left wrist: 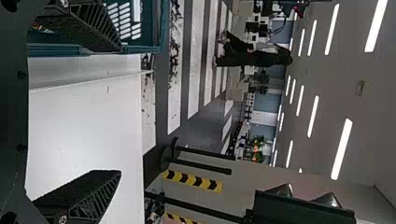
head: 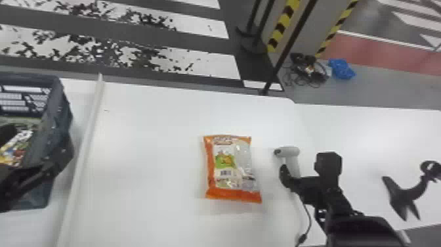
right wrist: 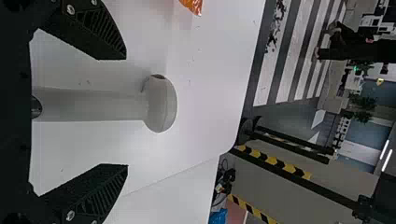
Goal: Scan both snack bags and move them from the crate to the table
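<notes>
The orange and clear snack bag [head: 226, 167] lies flat on the white table, its corner [right wrist: 192, 5] in the right wrist view. Colourful packaging [head: 14, 149] is inside the dark crate [head: 49, 128] at far left. My left gripper [head: 23, 184] is over the crate's near side; in the left wrist view the open gripper [left wrist: 121, 111] has one finger by the crate's rim [left wrist: 98, 50]. My right gripper [head: 303, 180] is at the white scanner [head: 288, 152]. In the right wrist view, the open gripper [right wrist: 126, 112] has the upright scanner's handle [right wrist: 93, 105] between its fingers, with space on both sides.
A pale raised strip [head: 87, 141] runs along the table between crate and bag. A black stand [head: 402, 193] is on the right part of the table, and a cable [head: 308, 220] hangs near the right arm. Beyond the table's far edge stands a dark pole [head: 288, 46].
</notes>
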`<state>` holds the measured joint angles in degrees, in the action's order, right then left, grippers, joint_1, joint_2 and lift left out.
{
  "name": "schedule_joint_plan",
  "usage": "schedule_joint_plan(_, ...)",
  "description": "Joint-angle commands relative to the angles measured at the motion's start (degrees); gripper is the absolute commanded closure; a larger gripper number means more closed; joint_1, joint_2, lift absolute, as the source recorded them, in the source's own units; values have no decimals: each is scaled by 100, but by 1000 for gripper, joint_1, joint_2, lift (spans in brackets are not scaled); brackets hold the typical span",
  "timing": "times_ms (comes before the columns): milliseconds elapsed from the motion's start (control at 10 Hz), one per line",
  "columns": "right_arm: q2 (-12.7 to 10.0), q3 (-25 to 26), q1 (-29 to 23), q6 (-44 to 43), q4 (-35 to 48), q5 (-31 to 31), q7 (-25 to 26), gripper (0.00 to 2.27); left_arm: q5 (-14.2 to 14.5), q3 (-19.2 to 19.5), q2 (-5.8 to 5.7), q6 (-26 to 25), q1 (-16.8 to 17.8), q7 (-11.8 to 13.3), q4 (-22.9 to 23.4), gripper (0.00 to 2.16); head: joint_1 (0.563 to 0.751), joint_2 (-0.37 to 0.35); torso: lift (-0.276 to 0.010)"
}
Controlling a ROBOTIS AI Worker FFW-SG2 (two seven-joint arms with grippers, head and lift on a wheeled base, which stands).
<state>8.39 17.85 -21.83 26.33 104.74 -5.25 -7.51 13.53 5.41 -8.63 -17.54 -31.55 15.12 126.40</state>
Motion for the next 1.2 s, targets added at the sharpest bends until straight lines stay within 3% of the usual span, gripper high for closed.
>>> schedule_joint_plan(0,101,-71,267,105,-349,-20,4,110,1,-23,1,17,0,0,-10,60,695,-298,-88)
schedule_joint_plan(200,303,-106,653,298,-832,-20,-225,225,1,-5,-25,0,0,0,-10,60,695,-304,-88)
schedule_joint_plan(300,382,-150,768,298,-982,-29,-251,424,1,-5,-25,0,-9,0,-19,60,695,-305,-88)
schedule_joint_plan(400,417,-150,856,369,-1052,-38,-348,836,1,4,-25,0,-9,0,-19,60,695,-306,-88)
schedule_joint_plan(600,461,-194,952,791,-1087,-64,-392,2040,1,4,-16,0,-9,0,-19,60,695,-307,-88)
schedule_joint_plan(700,453,-185,926,791,-1034,-64,-392,2250,1,4,-16,0,-9,0,-28,60,695,-311,-88)
schedule_joint_plan(900,417,-115,680,896,-525,-11,-383,2250,1,4,1,0,-9,0,-28,60,695,-311,-88)
schedule_joint_plan(1100,259,-88,196,1547,600,-2,-392,2250,1,4,10,0,-9,0,-37,60,695,-307,-88)
